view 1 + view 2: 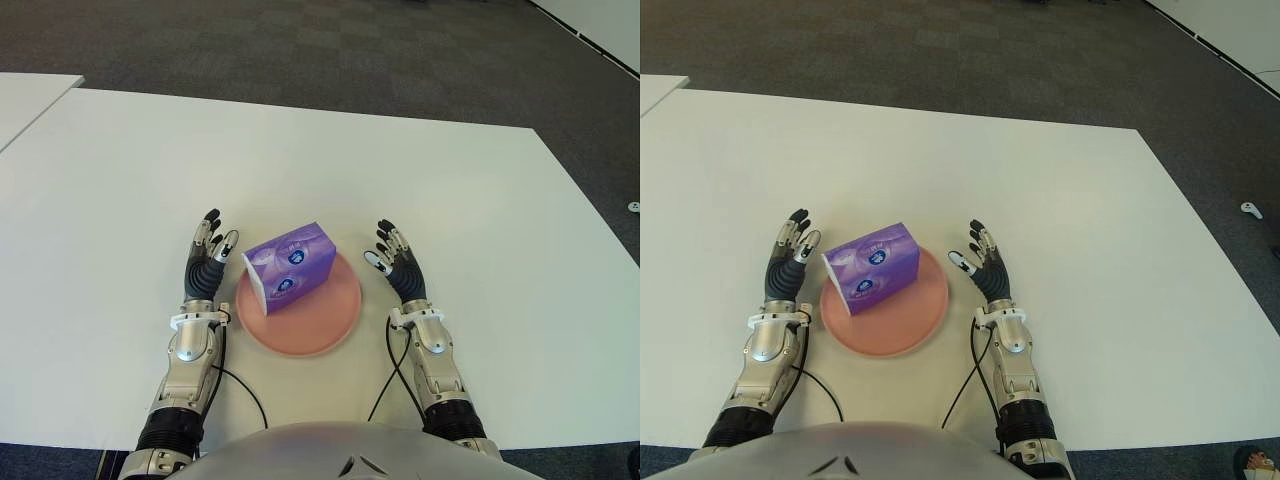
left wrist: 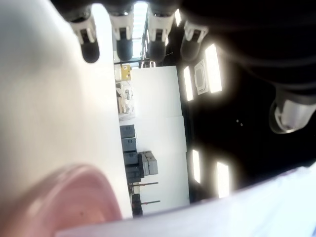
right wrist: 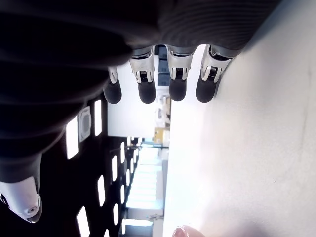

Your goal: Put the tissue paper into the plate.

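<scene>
A humanoid robot faces a white bench (image 1: 420, 180), its metal forearms reaching out from the near edge. Nearest the robot lies a pink plate (image 1: 335, 318), round and shallow, set close to the near edge where both arms can reach it. On the plate sits the purple tissue box (image 1: 290, 265), resting on its long side and turned at an angle, its near-left end hanging a little past the plate's left rim. Judged from how it lies, the tissue paper is already in the plate and the placing step looks done.

The left robot hand (image 1: 209, 261) shows just to the left of the plate, fingers straight and spread, holding nothing; its thumb tip is close to the box's left end, though whether they touch cannot be told. The right robot hand (image 1: 397, 262) shows just to the right of the plate, apart from the box, likewise released with fingers extended. The two palms face each other across the box, a pose that suggests a two-handed hold let go. Both wrist views show straight fingertips with nothing between them.

Beyond the hands the bench runs bare to its far edge. A second white surface (image 1: 25, 100) shows at far left, with dark carpet (image 1: 300, 40) beyond.
</scene>
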Controlling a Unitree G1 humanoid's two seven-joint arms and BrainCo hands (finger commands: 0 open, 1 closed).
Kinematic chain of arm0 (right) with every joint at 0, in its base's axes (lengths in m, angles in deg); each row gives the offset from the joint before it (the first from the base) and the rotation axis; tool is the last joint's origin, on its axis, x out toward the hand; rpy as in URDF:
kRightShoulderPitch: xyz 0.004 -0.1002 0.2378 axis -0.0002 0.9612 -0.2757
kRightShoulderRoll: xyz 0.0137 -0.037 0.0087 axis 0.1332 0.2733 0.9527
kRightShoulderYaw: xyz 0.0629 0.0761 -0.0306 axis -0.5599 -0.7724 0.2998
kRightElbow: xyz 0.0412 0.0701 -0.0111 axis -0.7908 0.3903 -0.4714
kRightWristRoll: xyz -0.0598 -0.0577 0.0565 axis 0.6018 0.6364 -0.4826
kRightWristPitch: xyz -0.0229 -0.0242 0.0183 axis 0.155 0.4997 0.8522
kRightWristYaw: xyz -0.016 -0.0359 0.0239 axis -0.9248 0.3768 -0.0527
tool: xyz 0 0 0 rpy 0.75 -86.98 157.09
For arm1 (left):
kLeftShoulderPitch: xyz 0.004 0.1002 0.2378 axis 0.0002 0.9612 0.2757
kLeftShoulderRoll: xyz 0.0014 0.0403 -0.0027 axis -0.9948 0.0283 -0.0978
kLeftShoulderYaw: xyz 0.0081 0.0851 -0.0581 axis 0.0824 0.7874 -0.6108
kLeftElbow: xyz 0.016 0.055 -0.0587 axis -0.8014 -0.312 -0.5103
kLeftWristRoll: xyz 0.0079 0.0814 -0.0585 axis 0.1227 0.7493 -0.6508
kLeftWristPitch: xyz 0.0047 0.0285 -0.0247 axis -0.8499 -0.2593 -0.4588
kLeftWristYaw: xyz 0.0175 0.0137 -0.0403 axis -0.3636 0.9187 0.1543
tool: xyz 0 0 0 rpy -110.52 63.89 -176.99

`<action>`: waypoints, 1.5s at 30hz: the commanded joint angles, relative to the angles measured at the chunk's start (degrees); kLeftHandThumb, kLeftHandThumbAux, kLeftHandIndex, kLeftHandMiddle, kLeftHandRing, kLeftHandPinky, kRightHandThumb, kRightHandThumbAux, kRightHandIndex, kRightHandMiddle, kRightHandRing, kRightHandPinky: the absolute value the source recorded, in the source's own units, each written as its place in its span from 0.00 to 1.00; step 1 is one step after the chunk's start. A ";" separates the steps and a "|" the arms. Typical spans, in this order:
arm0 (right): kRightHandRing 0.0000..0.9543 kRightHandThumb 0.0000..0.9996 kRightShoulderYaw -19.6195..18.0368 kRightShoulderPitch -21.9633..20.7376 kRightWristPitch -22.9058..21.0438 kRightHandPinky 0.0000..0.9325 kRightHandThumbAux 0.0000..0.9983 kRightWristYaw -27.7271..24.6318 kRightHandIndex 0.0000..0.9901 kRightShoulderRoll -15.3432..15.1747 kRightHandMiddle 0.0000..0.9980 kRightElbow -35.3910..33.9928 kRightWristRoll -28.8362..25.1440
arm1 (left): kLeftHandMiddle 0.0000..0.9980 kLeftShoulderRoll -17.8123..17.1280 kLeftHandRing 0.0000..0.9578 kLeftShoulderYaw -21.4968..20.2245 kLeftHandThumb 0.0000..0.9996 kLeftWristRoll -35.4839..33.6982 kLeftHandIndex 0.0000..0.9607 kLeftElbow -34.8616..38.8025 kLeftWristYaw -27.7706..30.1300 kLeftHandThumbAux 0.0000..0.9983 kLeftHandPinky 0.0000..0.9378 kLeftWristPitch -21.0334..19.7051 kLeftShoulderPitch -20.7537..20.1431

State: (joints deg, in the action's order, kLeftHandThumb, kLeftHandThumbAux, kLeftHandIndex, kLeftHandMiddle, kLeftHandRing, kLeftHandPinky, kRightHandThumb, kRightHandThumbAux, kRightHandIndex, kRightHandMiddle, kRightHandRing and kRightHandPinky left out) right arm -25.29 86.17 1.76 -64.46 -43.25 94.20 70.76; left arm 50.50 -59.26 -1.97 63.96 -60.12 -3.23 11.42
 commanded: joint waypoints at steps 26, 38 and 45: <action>0.00 0.06 0.66 7.13 17.51 0.00 0.65 10.49 0.00 7.52 0.00 11.76 4.01 | 0.00 -2.74 0.00 -1.42 0.00 -0.05 0.00 -7.22 2.33 0.38 0.00 1.95 1.19; 0.00 0.00 -0.20 4.44 24.61 0.00 0.60 9.47 0.00 6.07 0.00 17.48 3.25 | 0.00 -2.47 0.00 -0.96 0.00 1.27 0.00 -7.55 1.05 0.38 0.00 2.44 0.79; 0.00 0.00 -0.36 3.82 25.88 0.00 0.57 7.62 0.00 5.45 0.00 18.80 2.39 | 0.00 -2.59 0.00 -0.83 0.00 1.66 0.00 -7.64 0.88 0.38 0.00 2.94 0.71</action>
State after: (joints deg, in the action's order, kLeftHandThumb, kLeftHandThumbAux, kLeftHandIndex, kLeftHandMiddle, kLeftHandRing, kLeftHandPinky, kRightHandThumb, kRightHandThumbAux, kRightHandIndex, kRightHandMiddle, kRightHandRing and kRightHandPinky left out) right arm -24.64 84.15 24.84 -55.57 -36.95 100.88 74.49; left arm 48.19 -60.57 -2.50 60.75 -58.68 -1.12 8.98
